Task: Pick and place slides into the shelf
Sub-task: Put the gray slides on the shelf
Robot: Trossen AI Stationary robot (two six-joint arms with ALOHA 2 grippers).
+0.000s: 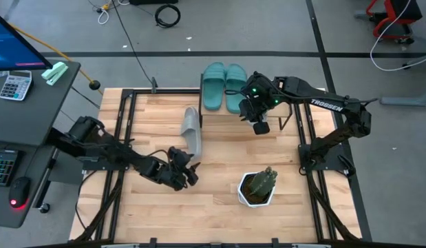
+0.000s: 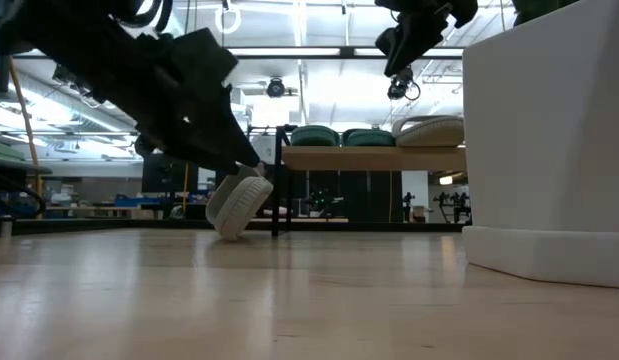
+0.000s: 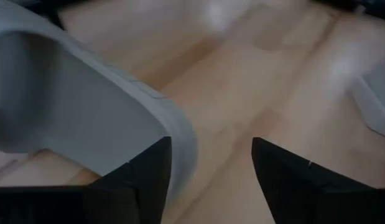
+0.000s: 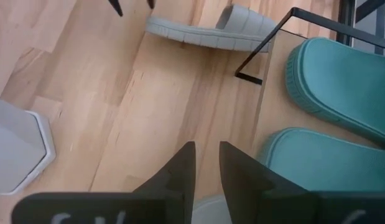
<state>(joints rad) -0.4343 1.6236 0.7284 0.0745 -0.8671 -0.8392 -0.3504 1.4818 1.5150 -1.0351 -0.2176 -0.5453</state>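
1. The left tool [image 1: 190, 170] hangs low over the counter [image 1: 219, 200], its fingers apart, next to a grey slide [image 1: 191, 128] lying on its side by the shelf [image 2: 374, 157].
2. Two teal slides [image 1: 224, 85] sit on the shelf.
3. The right tool [image 1: 257, 124] hovers above the shelf, fingers nearly together, empty.

We can read one word only: "TROSSEN", in white capitals along the dark right arm [image 1: 327, 105] in the high view. The calculator [image 1: 15, 85] on the side desk has keys, but we cannot make out their figures.
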